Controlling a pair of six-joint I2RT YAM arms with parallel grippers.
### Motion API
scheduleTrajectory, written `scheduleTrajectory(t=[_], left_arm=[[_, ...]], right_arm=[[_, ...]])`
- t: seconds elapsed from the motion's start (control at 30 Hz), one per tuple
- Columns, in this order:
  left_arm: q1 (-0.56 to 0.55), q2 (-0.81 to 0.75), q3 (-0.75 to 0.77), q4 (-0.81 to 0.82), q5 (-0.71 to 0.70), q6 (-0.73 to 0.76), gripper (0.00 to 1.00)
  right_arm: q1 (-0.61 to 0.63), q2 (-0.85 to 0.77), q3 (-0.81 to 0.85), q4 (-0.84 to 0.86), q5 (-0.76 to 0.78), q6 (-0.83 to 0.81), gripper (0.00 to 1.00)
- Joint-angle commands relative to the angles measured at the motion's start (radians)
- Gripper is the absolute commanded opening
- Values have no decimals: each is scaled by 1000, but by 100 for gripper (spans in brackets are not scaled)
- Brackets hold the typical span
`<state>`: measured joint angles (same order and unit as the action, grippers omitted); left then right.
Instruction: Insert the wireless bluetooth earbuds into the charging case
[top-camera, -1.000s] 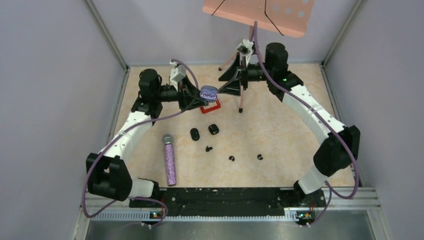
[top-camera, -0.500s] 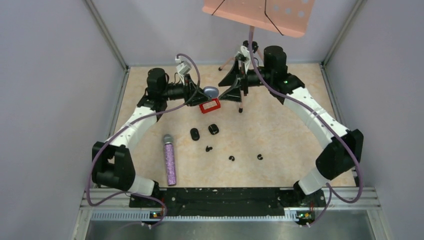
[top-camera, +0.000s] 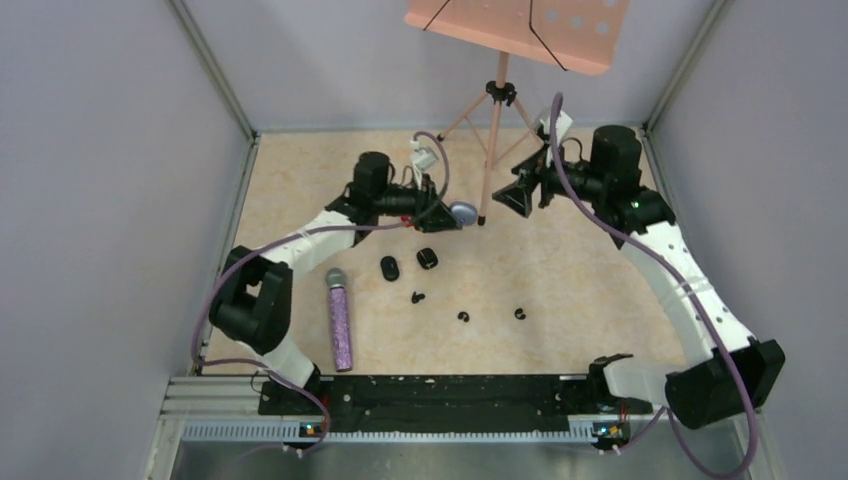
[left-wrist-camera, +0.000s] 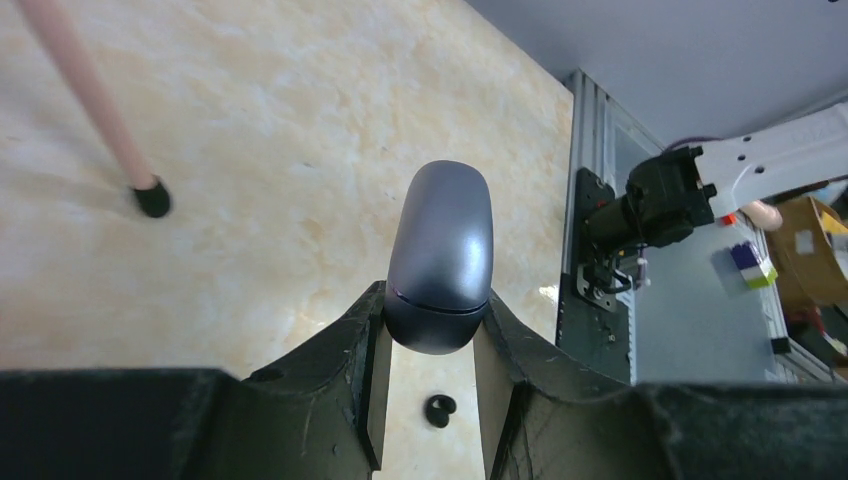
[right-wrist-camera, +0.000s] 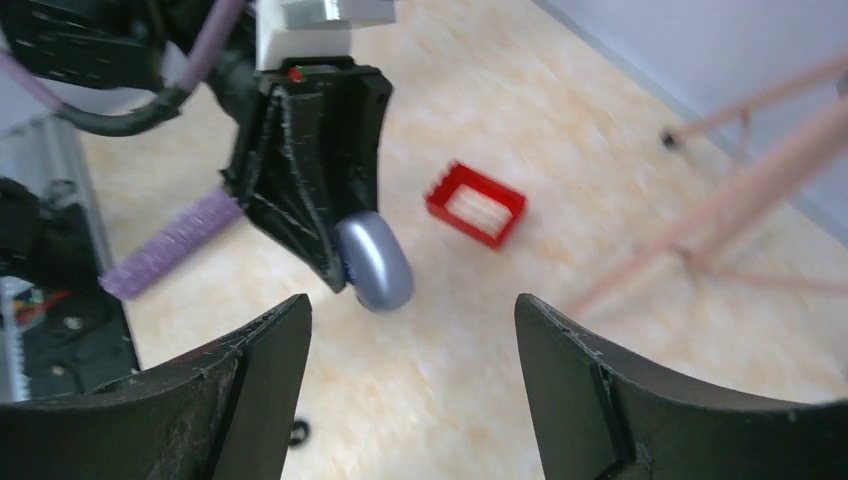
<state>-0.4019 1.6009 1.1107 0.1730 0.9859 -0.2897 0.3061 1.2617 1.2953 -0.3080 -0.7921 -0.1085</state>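
The left fingers (top-camera: 447, 217) have carried the case (left-wrist-camera: 440, 250) to the right and grip it, its lid now shut. The right fingers (top-camera: 520, 198) have drawn back, open and empty. The black earbuds (top-camera: 417, 297) lie apart on the bench (top-camera: 600, 290), nearer than the case, but they are other ones, and I think the insertion is done.

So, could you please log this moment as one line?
left gripper: shut on charging case, lid closed | right gripper: open, empty | earbuds: inside case
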Motion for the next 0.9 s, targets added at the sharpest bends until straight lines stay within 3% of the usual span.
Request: scheduleTrajectory(t=[0.0, 0.13, 0.3, 0.43, 0.67, 0.87], left_arm=[[-108, 108, 7, 58, -120, -43, 0], [-178, 221, 84, -24, -313, -50, 1], [-237, 334, 166, -95, -415, -47, 0], [-257, 378, 197, -131, -516, -52, 0], [-275, 411, 215, -168, -564, -4, 16], [-290, 434, 225, -200, -593, 34, 17]], right_arm=[[-10, -152, -117, -152, 330, -122, 76], [-11, -212, -164, -251, 502, -128, 80], [-11, -234, -223, -264, 602, -152, 80], [-10, -239, -252, -263, 615, -163, 81], [-12, -223, -300, -261, 608, -172, 82], [-12, -174, -296, -250, 598, -181, 82]])
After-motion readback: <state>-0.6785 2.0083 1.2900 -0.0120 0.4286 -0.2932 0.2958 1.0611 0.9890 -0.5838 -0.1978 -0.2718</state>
